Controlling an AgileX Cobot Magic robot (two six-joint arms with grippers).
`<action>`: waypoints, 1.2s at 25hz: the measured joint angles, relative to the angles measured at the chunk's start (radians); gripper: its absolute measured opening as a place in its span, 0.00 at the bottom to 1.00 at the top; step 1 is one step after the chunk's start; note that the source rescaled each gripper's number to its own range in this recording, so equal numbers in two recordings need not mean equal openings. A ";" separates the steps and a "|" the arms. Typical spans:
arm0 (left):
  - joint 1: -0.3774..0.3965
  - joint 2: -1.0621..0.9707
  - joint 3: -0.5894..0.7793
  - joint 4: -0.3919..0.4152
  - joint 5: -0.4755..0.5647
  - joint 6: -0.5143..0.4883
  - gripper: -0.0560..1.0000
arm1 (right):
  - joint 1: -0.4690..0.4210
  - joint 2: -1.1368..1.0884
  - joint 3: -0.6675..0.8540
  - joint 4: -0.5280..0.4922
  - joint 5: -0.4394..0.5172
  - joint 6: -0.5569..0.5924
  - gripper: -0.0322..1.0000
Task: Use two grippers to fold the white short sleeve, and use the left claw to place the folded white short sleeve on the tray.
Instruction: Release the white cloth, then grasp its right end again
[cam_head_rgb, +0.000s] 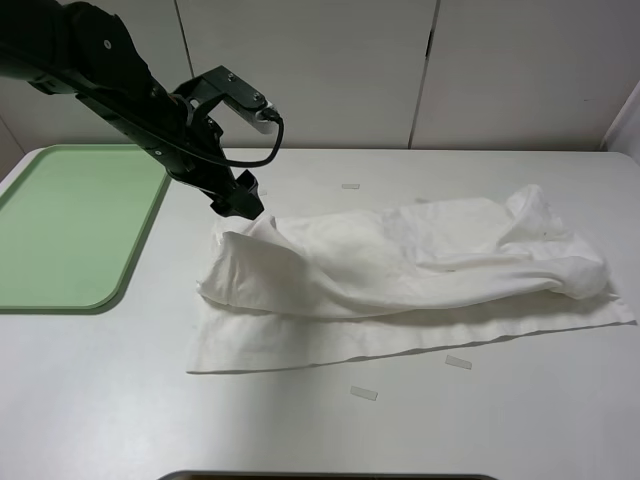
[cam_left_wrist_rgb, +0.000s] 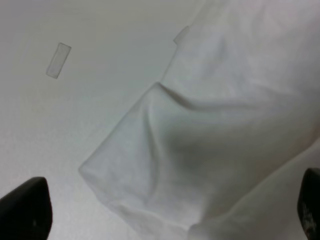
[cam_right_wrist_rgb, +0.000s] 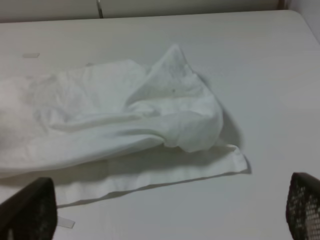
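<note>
The white short sleeve (cam_head_rgb: 400, 270) lies wrinkled across the middle of the table, folded lengthwise with its upper layer bunched over the lower one. My left gripper (cam_head_rgb: 238, 200) hovers right at the shirt's far-left corner. In the left wrist view the left gripper (cam_left_wrist_rgb: 167, 210) has its jaws wide apart over a fold of the shirt (cam_left_wrist_rgb: 210, 140), holding nothing. The right gripper (cam_right_wrist_rgb: 165, 210) is open and empty, above the table short of the shirt's right end (cam_right_wrist_rgb: 175, 105); it is out of the exterior high view. The light-green tray (cam_head_rgb: 60, 225) sits at the left, with nothing on it.
Small pale tape strips lie on the table: two behind the shirt (cam_head_rgb: 350, 186) and two in front (cam_head_rgb: 458, 362) (cam_head_rgb: 363, 393). A dark object edge (cam_head_rgb: 330, 477) shows at the table's front edge. White wall panels stand behind the table.
</note>
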 joint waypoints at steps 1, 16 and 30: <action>0.000 0.000 0.000 0.000 0.000 0.000 0.98 | 0.000 0.000 0.000 0.000 0.000 0.000 1.00; 0.000 0.000 0.000 0.008 -0.004 0.000 0.98 | 0.000 0.000 0.000 0.000 0.000 0.000 1.00; -0.116 0.158 0.000 -0.170 -0.144 0.000 0.98 | 0.000 0.000 0.000 0.000 0.000 0.000 1.00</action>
